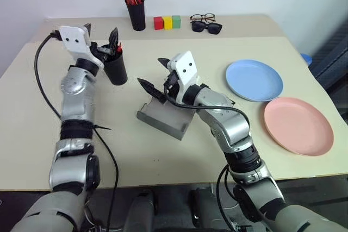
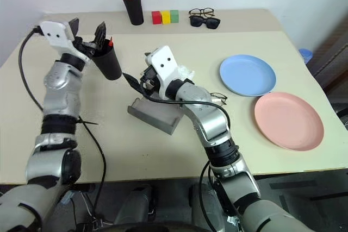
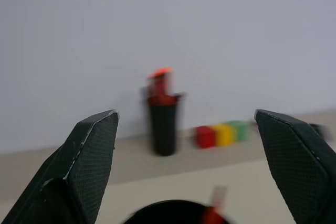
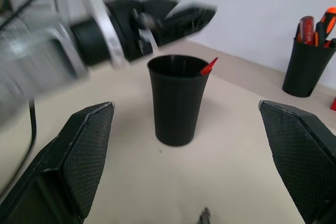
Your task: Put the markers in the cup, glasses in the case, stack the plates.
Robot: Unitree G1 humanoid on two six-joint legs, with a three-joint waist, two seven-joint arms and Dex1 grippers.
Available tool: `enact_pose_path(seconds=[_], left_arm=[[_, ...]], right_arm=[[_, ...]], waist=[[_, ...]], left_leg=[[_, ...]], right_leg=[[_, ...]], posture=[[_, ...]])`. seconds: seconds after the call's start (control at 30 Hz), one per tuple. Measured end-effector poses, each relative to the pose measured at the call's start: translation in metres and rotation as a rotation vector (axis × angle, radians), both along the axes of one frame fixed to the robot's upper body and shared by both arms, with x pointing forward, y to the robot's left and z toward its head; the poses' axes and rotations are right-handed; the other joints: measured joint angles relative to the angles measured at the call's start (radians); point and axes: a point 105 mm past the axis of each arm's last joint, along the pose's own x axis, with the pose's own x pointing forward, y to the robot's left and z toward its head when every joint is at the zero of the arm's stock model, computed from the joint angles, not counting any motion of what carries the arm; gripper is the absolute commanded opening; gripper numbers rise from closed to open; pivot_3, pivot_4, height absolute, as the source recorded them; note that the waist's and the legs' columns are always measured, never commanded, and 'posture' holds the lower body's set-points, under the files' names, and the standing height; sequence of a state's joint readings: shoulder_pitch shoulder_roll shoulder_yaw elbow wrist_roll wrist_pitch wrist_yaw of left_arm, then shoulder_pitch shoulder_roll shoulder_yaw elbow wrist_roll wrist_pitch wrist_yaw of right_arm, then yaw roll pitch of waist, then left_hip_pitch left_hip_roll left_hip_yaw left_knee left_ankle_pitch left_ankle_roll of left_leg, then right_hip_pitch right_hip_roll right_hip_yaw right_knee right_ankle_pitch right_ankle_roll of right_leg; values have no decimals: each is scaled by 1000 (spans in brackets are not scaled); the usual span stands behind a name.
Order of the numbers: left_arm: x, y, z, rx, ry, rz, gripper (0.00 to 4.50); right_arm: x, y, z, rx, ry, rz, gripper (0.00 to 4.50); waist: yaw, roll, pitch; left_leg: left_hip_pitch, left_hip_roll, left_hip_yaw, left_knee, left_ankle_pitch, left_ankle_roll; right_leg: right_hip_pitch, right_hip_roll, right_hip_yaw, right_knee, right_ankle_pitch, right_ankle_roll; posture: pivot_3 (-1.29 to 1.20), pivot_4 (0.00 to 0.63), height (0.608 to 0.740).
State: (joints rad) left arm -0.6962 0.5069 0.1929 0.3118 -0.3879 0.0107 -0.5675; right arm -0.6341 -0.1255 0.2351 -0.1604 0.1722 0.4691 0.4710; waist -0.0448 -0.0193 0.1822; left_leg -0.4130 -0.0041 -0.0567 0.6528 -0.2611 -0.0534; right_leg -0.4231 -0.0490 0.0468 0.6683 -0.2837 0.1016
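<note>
Left gripper [image 1: 101, 37] — jaws wide apart, nothing between them, poised just above the rim of the cup [image 1: 115, 68], which stands near the table's [image 1: 163, 150] left edge toward the back. A red-tipped marker [image 4: 209, 65] pokes out of the cup at its rim; a second marker I cannot make out.

Pen pot [image 1: 136, 13] — at the back edge, left of centre, holding red and orange pens; not part of the job.

Case [image 1: 163, 119] — grey, open, near the table's middle, its long axis running from back-left toward front-right.

Right gripper [image 1: 154, 75] — jaws wide apart, empty, hovering over the case's left end and pointing toward the cup.

Glasses [image 2: 218, 99] — the wire frame appears to lie on the table just right of the right forearm, close beside the case; the arm covers most of it. In my judgement the next step turns on this: the glasses sit to the right of and behind that gripper, so it must draw back and turn right. The right arm is much the nearer.

Second pair of spectacles with sunglasses [image 1: 206, 26] — back edge, centre.

Blue plate [image 1: 254, 80], pink plate [image 1: 298, 125] — toward the right edge, side by side, rims almost touching, not yet stacked.
</note>
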Motion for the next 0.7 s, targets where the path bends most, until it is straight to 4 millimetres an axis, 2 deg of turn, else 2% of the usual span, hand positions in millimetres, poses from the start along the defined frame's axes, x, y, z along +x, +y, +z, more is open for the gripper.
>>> enact_pose_path(seconds=[0.07, 0.17, 0.27, 0.33, 0.43, 0.53, 0.63, 0.7], left_arm=[[-23, -16, -18, 161, 119, -180, 4375], [-59, -34, -63, 414, 383, -414, 4375], [-80, -48, -94, 579, 536, -570, 4375], [-84, -54, -105, 642, 578, -622, 4375], [-78, -66, -114, 713, 597, -668, 4375], [-72, -74, -124, 794, 616, -707, 4375], [-71, -74, -137, 870, 653, -749, 3539], [-71, -74, -140, 888, 662, -761, 2662]], right_arm=[[3, -18, -5, -31, 3, -32, 4500], [5, -40, -7, -71, 6, -66, 4500], [-6, -51, -6, -111, 2, -22, 4500], [-18, -56, -11, -156, 16, 35, 4500], [-39, -69, -30, -256, 76, 110, 4500], [-51, -82, -49, -310, 149, 121, 4500], [-55, -89, -53, -334, 165, 107, 4500], [-55, -91, -52, -335, 159, 95, 4500]], waist=[[-4, 0, 0], [-3, 2, 1], [4, 2, 1], [7, 2, 1], [17, 2, 1], [21, 2, 1], [18, 2, 1], [17, 2, 1]], left_leg=[[1, 0, 1, -1, 0, 0], [3, 1, 1, -2, 0, 0], [4, 1, 0, -1, 0, 0], [4, 1, 1, 0, 0, 0], [4, 1, 0, 1, -1, 1], [5, 1, 2, 2, -1, 2], [5, 1, 1, 1, -1, 2], [5, 1, 1, 2, -1, 2]], right_leg=[[1, 0, 1, 0, 0, 0], [1, 1, 1, 1, 0, -1], [4, 2, 0, 0, 0, -1], [6, 2, -1, -2, 0, -1], [9, 2, -2, -4, -1, -1], [9, 3, -1, -4, -1, -1], [9, 3, -1, -3, -1, -1], [9, 3, -1, -3, -1, -1]], posture=[[0, 150, 740], [0, 150, 740], [0, 150, 740], [0, 150, 740], [0, 150, 740], [0, 150, 740], [0, 150, 740], [0, 150, 740]])
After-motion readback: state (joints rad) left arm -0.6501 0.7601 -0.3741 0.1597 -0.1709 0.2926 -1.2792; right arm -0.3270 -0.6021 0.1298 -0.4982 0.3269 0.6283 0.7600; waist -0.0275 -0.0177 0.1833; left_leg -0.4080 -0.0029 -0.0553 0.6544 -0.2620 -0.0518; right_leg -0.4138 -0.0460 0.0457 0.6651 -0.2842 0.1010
